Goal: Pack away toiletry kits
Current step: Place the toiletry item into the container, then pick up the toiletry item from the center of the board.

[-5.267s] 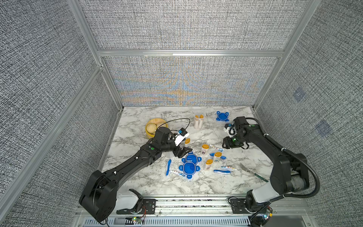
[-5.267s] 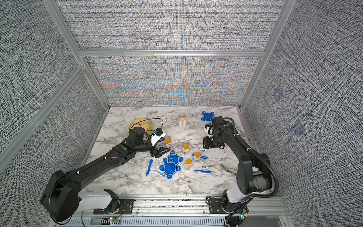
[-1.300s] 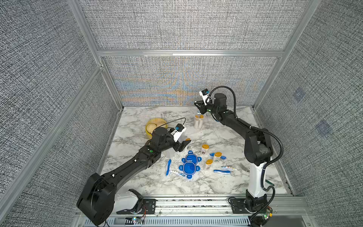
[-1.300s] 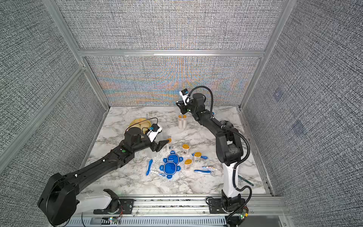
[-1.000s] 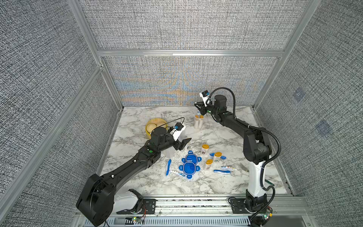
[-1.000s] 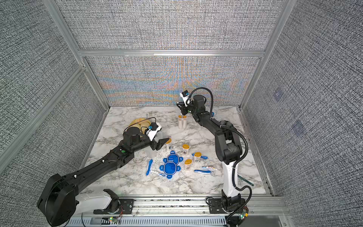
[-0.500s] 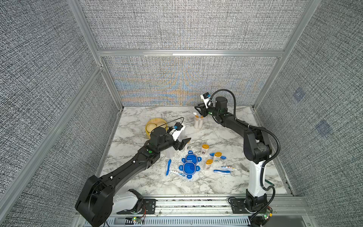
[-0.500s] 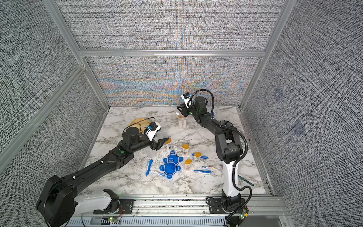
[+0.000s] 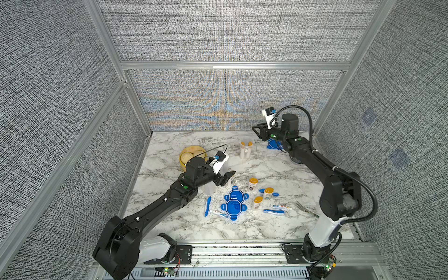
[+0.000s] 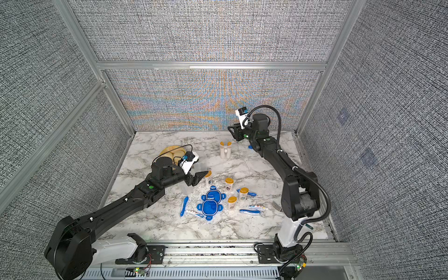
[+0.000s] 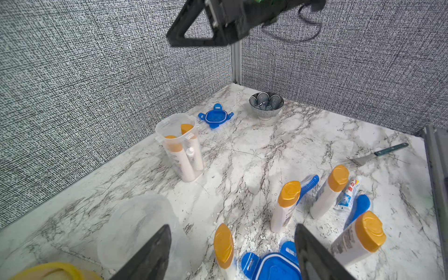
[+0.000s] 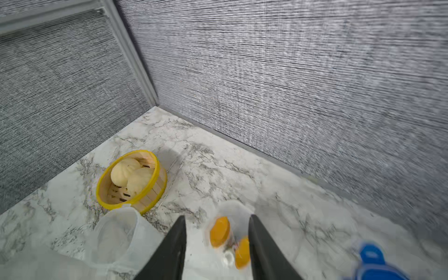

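Standing open-topped, clear tub (image 11: 157,132) holds two orange-capped bottles (image 11: 178,157); left pincer (image 11: 232,226) and right pincer (image 12: 217,216) gape empty.

At the back of the marble surface (image 9: 194,228), a tall clear plastic tub (image 9: 246,149) stands upright with two white orange-capped bottles (image 11: 178,157) inside. Just to its right lies a single blue four-tab clip lid (image 9: 274,144), and further right a dark patterned bowl (image 11: 266,104). A yellow bamboo steamer (image 9: 190,151) sits back left. Front centre, a pair of blue clip lids (image 9: 234,202) lies one behind the other. A blue toothbrush (image 9: 207,206) and small toothpaste tube (image 9: 218,213) lie to their left, and three upright white bottles (image 9: 252,183) stand to their right. A metal fork (image 9: 306,210) lies far right.
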`<action>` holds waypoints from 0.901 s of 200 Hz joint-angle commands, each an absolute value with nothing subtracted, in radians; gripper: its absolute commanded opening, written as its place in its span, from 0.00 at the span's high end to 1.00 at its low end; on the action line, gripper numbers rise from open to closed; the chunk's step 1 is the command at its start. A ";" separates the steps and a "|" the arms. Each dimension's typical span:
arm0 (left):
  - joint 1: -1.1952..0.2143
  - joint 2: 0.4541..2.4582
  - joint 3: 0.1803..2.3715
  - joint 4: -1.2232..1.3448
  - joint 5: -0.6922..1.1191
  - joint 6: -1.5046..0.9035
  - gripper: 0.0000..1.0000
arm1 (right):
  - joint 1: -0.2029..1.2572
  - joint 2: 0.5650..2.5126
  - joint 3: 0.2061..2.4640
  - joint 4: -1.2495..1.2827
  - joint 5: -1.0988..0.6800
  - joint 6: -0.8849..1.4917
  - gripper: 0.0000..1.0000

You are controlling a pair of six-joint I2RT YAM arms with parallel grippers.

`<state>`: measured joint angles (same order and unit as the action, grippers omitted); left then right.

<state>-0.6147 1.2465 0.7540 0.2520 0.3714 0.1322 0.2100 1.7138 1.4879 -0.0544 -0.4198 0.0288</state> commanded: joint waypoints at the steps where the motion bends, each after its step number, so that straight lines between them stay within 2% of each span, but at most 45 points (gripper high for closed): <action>1: -0.615 1.265 0.780 0.194 0.468 0.211 0.21 | 0.166 1.618 1.419 -0.417 -0.369 0.028 0.55; 19: -0.617 1.293 0.801 0.170 0.508 0.243 0.21 | 0.134 1.539 1.324 -0.557 -0.354 -0.033 0.53; 44: -0.617 1.322 0.816 0.170 0.555 0.250 0.20 | 0.129 1.475 1.207 -0.708 -0.243 -0.104 0.50; 85: -0.618 1.342 0.807 0.166 0.568 0.255 0.21 | 0.129 1.429 1.053 -0.802 -0.165 -0.137 0.46; 112: -0.618 1.357 0.814 0.163 0.567 0.254 0.21 | 0.148 1.440 1.041 -0.827 -0.205 -0.127 0.45; 180: -0.618 1.362 0.818 0.158 0.560 0.252 0.21 | 0.221 1.573 1.072 -0.876 -0.177 -0.112 0.45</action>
<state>-0.6193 1.3624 0.8116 0.1543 0.5499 0.2531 0.2192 1.5486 1.0595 -0.8398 -0.1852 -0.1123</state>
